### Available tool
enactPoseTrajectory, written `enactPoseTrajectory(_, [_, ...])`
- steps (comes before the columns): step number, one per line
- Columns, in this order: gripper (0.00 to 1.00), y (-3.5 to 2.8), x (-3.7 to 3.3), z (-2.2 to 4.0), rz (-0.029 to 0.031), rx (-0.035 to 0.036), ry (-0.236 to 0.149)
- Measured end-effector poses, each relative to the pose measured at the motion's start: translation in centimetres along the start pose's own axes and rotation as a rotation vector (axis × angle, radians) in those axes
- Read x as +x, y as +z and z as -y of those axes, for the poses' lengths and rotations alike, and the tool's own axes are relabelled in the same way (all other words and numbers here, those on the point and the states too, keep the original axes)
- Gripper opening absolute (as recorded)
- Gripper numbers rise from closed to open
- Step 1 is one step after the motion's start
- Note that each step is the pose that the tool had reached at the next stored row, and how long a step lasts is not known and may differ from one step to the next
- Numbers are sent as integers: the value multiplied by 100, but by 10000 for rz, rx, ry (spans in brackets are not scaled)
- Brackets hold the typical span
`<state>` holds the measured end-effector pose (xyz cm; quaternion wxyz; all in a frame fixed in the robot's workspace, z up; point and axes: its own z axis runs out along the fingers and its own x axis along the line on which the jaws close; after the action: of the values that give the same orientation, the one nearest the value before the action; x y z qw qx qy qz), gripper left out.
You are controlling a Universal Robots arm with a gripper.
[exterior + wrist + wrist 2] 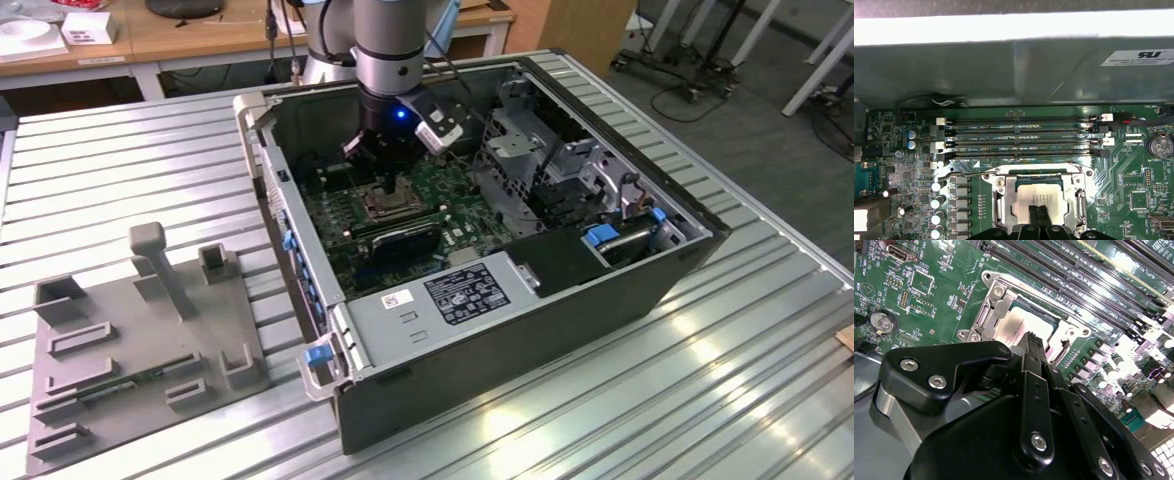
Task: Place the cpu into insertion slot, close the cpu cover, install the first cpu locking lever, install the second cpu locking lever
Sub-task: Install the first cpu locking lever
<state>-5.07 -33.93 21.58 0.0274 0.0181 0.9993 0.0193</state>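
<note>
The jaws are pressed together with nothing between them, and their fingertips (1035,215) sit at the middle of the cpu (1040,194), touching it or just above it; I cannot tell which. The cpu lies seated in the insertion slot (387,207), with the cpu cover (1004,200) lying flat around it so that the chip's grey top shows through the cut-out. I judge that placing the chip is done and that the work is at the cover and lever stage. A thin wire lever (961,173) runs along the socket's edge nearest the memory slots (1019,135), but whether it is latched cannot be made out. Work from this position seems to call for a straight, gentle press that does not skid across the chip. The socket is crowded: a row of capacitors (936,200) stands just beside it, and the walls of the computer case (534,320) hem in the arm. A grey fixture tray (134,340) lies well apart on the counter (134,150).
</note>
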Motion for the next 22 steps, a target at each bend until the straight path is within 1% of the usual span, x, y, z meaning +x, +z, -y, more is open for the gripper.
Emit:
enactPoseTrajectory(3, [11, -19, -1, 0, 0, 0, 0])
enactPoseTrajectory(9, [11, -85, -4, -3, -1, 1, 0])
enactPoseTrajectory(13, [11, -89, -5, -3, 1, -2, 0])
enactPoseTrajectory(15, [11, -101, -5, -4, 0, 0, 0])
enactPoseTrajectory(22, [11, -117, -6, -4, 0, 0, 0])
